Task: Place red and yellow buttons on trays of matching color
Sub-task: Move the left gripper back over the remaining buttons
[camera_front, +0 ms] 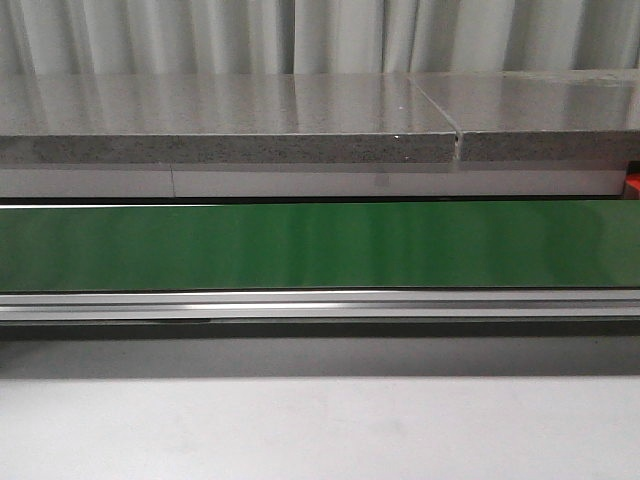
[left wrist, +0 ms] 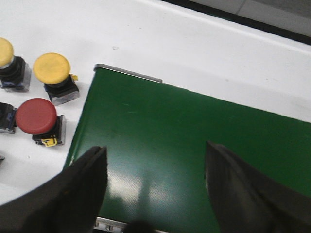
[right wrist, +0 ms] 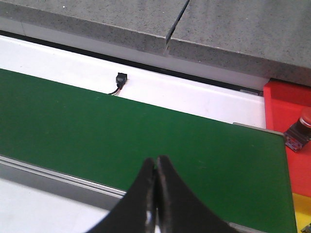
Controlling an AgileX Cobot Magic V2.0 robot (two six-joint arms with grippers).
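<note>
The left gripper (left wrist: 155,182) hung wide open over the green belt (left wrist: 194,145), holding nothing; the right gripper (right wrist: 156,194) was closed, fingertips touching, empty, above the belt too. Beside the left gripper on the white worktop (left wrist: 184,43) stood two yellow buttons (left wrist: 52,68) and one red button (left wrist: 36,116); near the right, a red tray (right wrist: 286,104) held one button.

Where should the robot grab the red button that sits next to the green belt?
Probably from above, closing on the round red cap of the red button. The cap faces up and is wider than the dark body under it. The open left gripper hangs over the green belt beside it. Two yellow buttons stand close, so come straight down.
</note>
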